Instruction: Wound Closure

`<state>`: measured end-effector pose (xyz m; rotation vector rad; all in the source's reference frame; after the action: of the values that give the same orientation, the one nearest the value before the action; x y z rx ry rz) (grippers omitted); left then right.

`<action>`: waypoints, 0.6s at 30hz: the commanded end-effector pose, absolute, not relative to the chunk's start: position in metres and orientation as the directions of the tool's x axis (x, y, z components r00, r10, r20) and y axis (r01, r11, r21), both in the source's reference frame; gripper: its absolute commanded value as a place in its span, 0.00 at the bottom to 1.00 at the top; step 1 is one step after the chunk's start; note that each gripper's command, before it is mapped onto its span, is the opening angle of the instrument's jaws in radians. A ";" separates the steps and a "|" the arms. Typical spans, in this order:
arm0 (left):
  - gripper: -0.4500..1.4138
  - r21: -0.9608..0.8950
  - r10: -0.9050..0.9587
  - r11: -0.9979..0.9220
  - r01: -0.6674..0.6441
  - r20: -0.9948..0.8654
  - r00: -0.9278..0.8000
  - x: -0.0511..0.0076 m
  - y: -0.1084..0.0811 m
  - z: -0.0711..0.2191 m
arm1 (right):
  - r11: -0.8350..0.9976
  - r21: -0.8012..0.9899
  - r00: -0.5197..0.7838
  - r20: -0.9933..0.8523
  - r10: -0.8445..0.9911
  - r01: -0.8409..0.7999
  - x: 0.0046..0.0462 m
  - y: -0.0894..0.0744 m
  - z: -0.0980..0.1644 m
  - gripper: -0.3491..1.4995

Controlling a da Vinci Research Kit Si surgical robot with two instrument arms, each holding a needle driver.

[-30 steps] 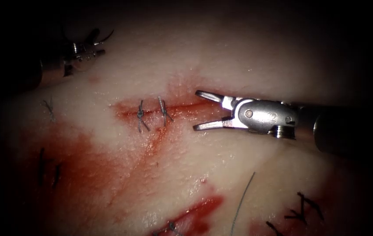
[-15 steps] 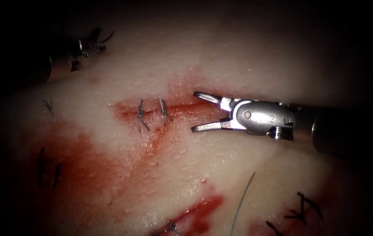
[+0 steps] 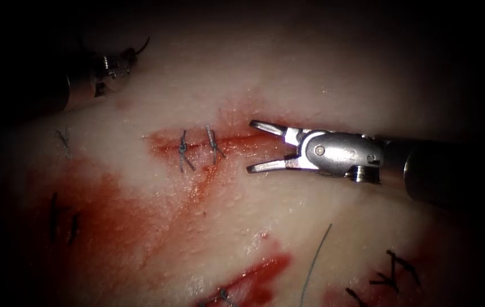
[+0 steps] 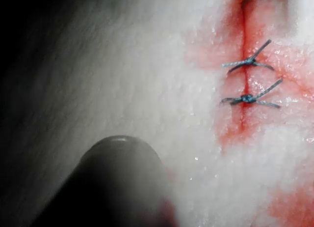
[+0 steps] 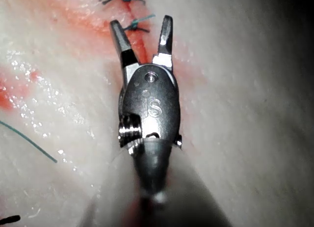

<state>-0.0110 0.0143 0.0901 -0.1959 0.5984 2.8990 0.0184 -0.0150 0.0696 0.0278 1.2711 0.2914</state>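
The tissue is pale, creamy white, stained with red fluid in wide blotches that deepen to dark red along the cut. Two blue-grey stitches cross that red line. The right tool is bright silver steel on a dark shaft. A loose thread looks teal-green.

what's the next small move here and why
Probably bring the left tool, which holds the needle far from the cut, over to its unstitched stretch. Two stitches sit at its left end; the right tool waits at the right end, open and empty, straddling the cut. The needle is not in the tissue.
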 end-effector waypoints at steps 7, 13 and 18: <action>0.00 0.417 -0.003 -0.897 -0.145 -0.334 -0.943 -0.0121 0.013 0.086 | 0.948 0.259 0.286 -0.909 0.304 -0.186 0.0178 -0.014 0.070 0.87; 0.00 0.456 -0.075 -0.880 -0.134 -0.413 -0.907 -0.0135 0.012 0.082 | 0.912 0.329 0.301 -0.869 0.394 -0.244 0.0160 -0.014 0.070 0.86; 0.00 0.519 -0.210 -0.852 -0.071 -0.462 -0.862 -0.0163 0.011 0.078 | 0.860 0.410 0.288 -0.821 0.493 -0.304 0.0134 -0.013 0.070 0.85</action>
<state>-0.0163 0.0095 0.0767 -0.8628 0.8818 2.9984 0.0127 -0.0135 0.0700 0.1924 1.1590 0.5473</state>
